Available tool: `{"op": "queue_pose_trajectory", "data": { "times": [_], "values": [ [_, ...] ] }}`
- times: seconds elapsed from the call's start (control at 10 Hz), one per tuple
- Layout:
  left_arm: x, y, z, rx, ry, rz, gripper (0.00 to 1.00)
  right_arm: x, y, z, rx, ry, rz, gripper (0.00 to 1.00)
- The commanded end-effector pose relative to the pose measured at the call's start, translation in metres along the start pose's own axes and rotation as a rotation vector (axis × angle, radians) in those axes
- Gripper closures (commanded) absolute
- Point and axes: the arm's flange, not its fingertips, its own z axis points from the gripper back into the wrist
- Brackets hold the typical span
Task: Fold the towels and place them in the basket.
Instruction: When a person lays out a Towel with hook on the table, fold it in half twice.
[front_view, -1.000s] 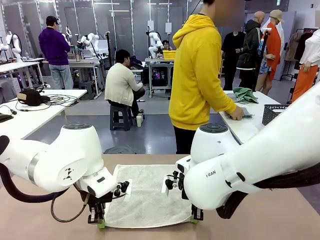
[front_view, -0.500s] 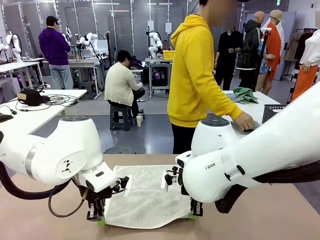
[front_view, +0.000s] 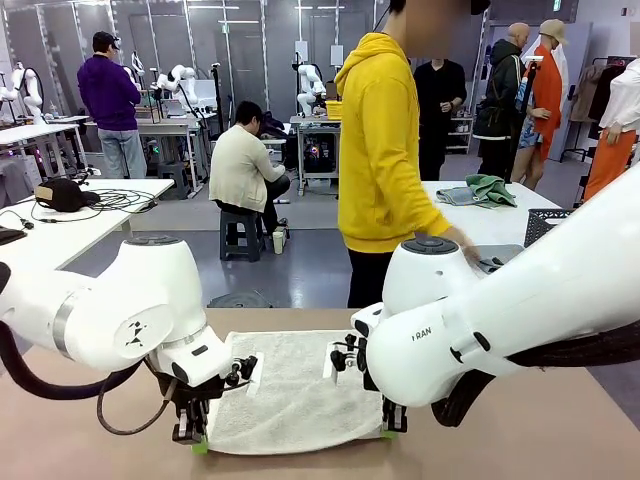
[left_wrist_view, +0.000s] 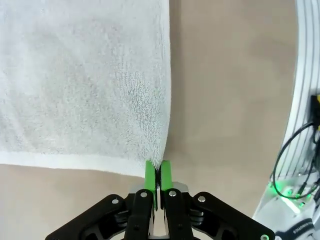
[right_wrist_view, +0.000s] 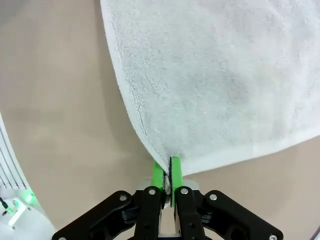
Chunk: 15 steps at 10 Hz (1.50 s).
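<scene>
An off-white towel (front_view: 290, 395) lies spread on the brown table (front_view: 90, 440) between my two arms. My left gripper (front_view: 197, 441) is shut on its near left corner, and my right gripper (front_view: 390, 429) is shut on its near right corner. In the left wrist view the green pads (left_wrist_view: 151, 176) of my left gripper (left_wrist_view: 159, 176) pinch the towel (left_wrist_view: 85, 85) at its corner, which is raised a little. In the right wrist view my right gripper (right_wrist_view: 166, 176) pinches the towel (right_wrist_view: 220, 75) the same way. The dark lattice basket (front_view: 546, 226) stands at the far right. A green towel (front_view: 492, 189) and a grey-blue one (front_view: 455, 196) lie on the white table (front_view: 520, 215).
A person in a yellow hoodie (front_view: 385, 150) stands across the table, one hand (front_view: 466, 250) down at the white table beside my right arm. Bare brown tabletop lies to either side of the towel.
Both grippers have lifted the towel's near corners slightly. The person has turned and drawn the hand nearer along the white table.
</scene>
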Motion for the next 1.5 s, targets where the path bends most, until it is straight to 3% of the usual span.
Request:
{"op": "queue_pose_trajectory", "data": {
  "times": [0.0,0.2,0.5,0.9,1.1,1.4],
  "values": [
    [0.002,0.017,0.031,-0.056,0.008,0.001,0.95,-0.001,-0.021,0.035,-0.039,0.038,-0.001,0.93],
    [0.002,0.022,0.050,-0.078,-0.036,0.031,0.95,0.005,-0.032,0.056,-0.038,0.061,-0.060,0.93],
    [-0.004,0.009,0.071,-0.148,-0.065,0.066,0.95,0.008,-0.017,0.081,0.029,0.026,-0.066,0.93],
    [-0.014,0.005,0.105,-0.088,-0.079,0.146,0.95,0.016,-0.001,0.108,0.089,0.023,-0.063,0.93],
    [-0.013,0.022,0.105,-0.072,-0.078,0.144,0.95,0.022,-0.013,0.107,0.089,0.016,-0.067,0.93],
    [-0.001,0.064,0.099,-0.010,-0.054,0.133,0.95,0.034,-0.063,0.093,0.073,0.006,-0.062,0.93]
  ]
}}
